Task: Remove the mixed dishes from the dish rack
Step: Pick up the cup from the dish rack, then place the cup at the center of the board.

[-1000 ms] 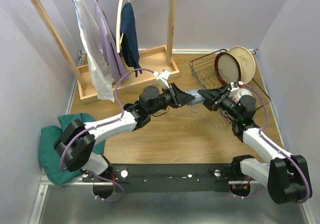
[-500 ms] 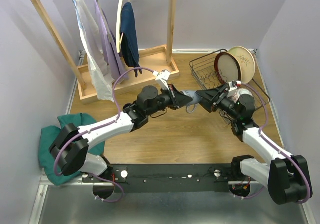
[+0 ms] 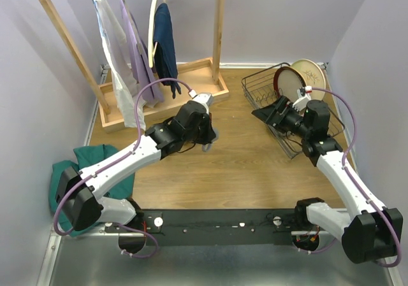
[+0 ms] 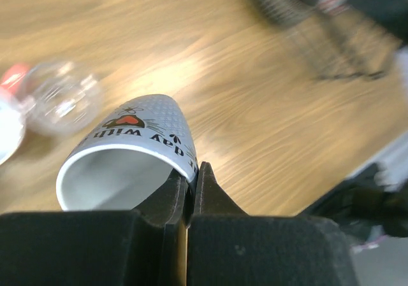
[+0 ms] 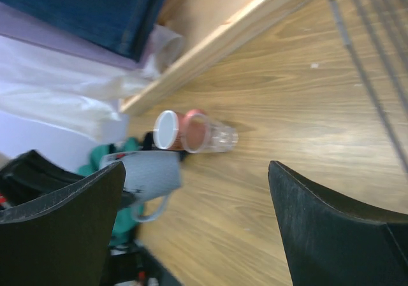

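Top: you look down from above and behind the arm bases, far off, taking in the whole table [image 3: 242,178] and the dish rack [image 3: 261,85].
Left wrist: you sit close behind the left gripper [image 4: 189,187], facing down at the wood; the distance is blurred.
Right wrist: you look past the right gripper [image 5: 196,171], tilted, toward the left arm's side.
Shared: both wrist views hold the mug [image 4: 127,139] and the glass [image 5: 213,133].

glossy ceramic mug [image 4: 137,139], clear glass [image 4: 64,98], matt wooden table [image 4: 268,120].
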